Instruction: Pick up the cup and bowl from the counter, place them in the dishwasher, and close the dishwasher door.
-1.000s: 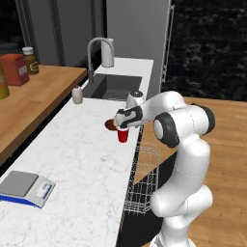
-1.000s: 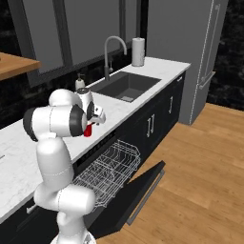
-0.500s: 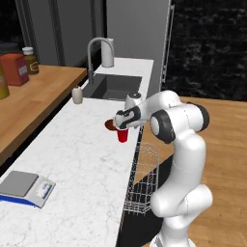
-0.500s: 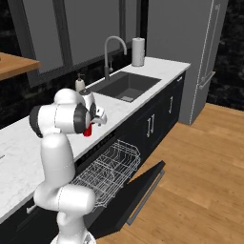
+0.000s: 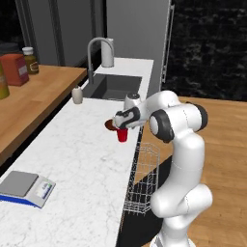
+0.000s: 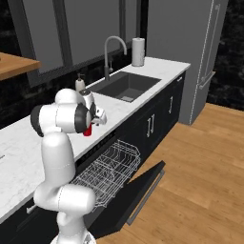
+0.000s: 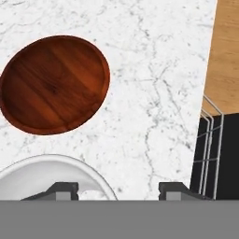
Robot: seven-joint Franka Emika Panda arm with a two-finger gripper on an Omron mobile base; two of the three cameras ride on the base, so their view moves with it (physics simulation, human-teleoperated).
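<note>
Little has moved; fingers (image 7: 114, 191) straddle the cup (image 5: 122, 135), grip uncertain, beside the bowl (image 7: 55, 84) on the marble worktop (image 5: 82, 164); wood floor (image 6: 200, 167) beyond

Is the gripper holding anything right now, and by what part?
Cannot be told. The fingers straddle the cup at its rim, with the cup on the counter.
</note>
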